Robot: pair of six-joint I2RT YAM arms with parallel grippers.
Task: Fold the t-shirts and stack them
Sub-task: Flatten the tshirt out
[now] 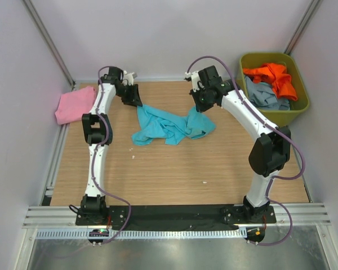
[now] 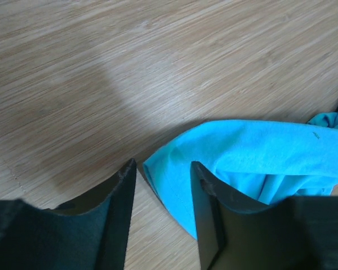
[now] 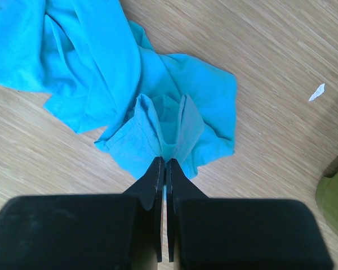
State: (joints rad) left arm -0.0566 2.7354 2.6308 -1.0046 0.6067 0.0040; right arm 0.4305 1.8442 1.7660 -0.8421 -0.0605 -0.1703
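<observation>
The right pincer [image 3: 165, 164] pinches the turquoise t-shirt [image 1: 169, 125] tight. The left pincer [image 2: 163, 169] sits half open around its corner, which might slip out.

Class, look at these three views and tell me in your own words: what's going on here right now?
The right tool is pinched shut on a fold at one end of a crumpled turquoise tee. The left tool stands open astride a corner at the other end, not gripping it. A pink tee lies at the far left. An orange tee and a grey-blue tee sit in the bin. Nothing is stacked yet.
</observation>
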